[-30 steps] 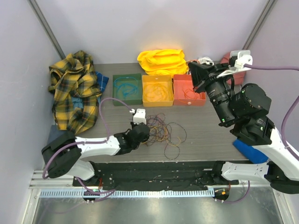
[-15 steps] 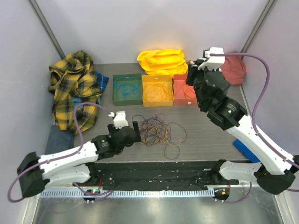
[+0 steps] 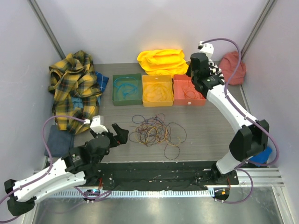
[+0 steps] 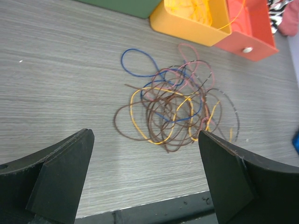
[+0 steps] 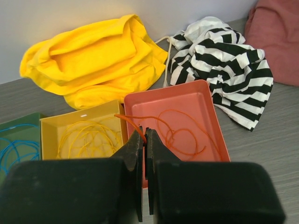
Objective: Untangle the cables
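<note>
We find the left gripper [image 4: 145, 140] with jaws spread wide and empty, just near-left of the cables [image 4: 173, 109]. The right gripper [image 5: 143, 140] has its jaws pressed together, apparently nipping a red strand [image 5: 127, 122] over the red tray [image 5: 163, 89]. The cables lie mid-table [image 3: 210, 126]. We judge them light, springy and snag-prone, best taken by the free blue loop [image 4: 138, 62] at far-left. The bunch has no heading and lies widest left-right.

Cables [image 3: 154, 131]: tangled yellow, red, blue, dark loops, lying flat, ungripped.
</note>
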Controlling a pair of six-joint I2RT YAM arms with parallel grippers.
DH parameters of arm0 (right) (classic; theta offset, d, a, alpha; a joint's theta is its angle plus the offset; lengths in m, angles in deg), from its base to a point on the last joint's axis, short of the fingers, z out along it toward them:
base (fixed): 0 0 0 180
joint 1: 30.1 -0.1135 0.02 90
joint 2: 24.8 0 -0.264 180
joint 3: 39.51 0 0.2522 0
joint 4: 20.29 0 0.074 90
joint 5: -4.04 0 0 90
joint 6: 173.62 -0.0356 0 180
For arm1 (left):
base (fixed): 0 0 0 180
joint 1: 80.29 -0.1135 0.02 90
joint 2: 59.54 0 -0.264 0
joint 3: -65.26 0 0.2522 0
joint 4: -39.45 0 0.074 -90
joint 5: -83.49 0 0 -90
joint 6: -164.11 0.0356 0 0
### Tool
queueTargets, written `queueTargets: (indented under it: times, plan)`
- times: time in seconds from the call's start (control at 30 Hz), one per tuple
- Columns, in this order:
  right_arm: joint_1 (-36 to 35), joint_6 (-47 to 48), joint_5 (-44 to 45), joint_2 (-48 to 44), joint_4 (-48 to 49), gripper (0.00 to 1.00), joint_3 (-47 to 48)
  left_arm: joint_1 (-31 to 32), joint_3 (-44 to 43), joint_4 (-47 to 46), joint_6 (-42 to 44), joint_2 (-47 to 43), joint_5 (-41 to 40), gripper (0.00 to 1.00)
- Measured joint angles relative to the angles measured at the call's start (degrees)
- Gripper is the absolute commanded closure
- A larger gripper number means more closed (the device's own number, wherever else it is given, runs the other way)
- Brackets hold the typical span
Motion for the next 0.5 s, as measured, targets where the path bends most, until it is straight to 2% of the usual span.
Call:
queueTargets:
  times: [0.23,0.47,0.5]
  plan:
    - [3.50,-0.98,-1.90,7.91,0.55,0.99,4.76,0.02,0.55,1.60,0.04,0.90,-0.55,0.00]
    - [5.27,-2.03,-2.45,13.99,1.70,0.99,4.76,0.00,0.52,1.62,0.52,3.10,-1.62,0.00]
    - [5.57,-2.32,-2.67,14.75,1.88,0.93,4.20,0.00,0.52,1.64,0.66,3.30,-1.75,0.00]
